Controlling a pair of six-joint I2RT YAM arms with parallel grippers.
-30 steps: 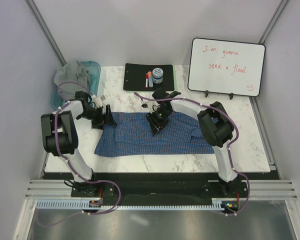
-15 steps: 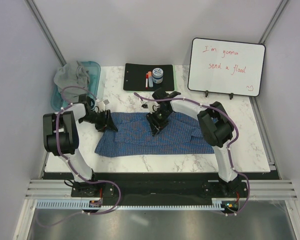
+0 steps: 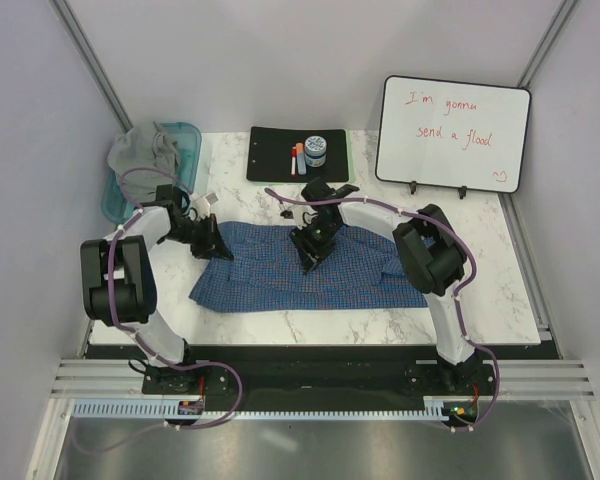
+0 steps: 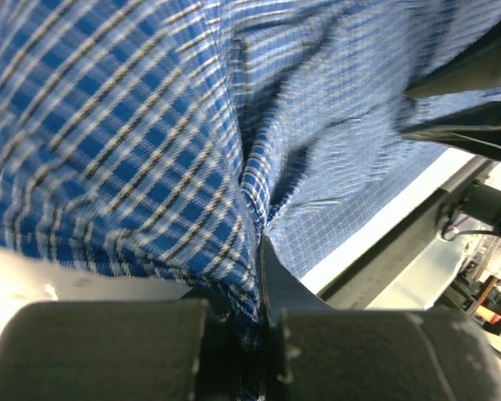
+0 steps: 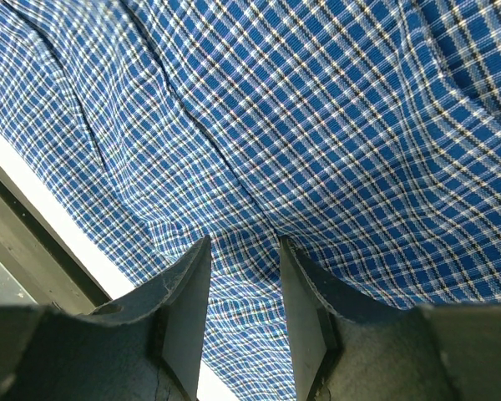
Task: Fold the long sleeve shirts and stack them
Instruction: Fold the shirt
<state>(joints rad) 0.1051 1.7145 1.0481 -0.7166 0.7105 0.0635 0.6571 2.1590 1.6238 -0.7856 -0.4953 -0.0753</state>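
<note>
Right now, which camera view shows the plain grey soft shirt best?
The top external view: the plain grey soft shirt lies bunched on the translucent teal plastic tub. Both wrist views show the blue-and-white checked shirt instead.

Bright, even light from above, soft shadows

The top view is sharp, with only faint shadows under the 2 arms. In the left wrist view the checked shirt [image 4: 150, 150] is smeared by blur, the table [image 4: 17, 284] is washed out, and the left gripper [image 4: 260, 259] is dark and unfocused. The right wrist view is crisp.
</note>
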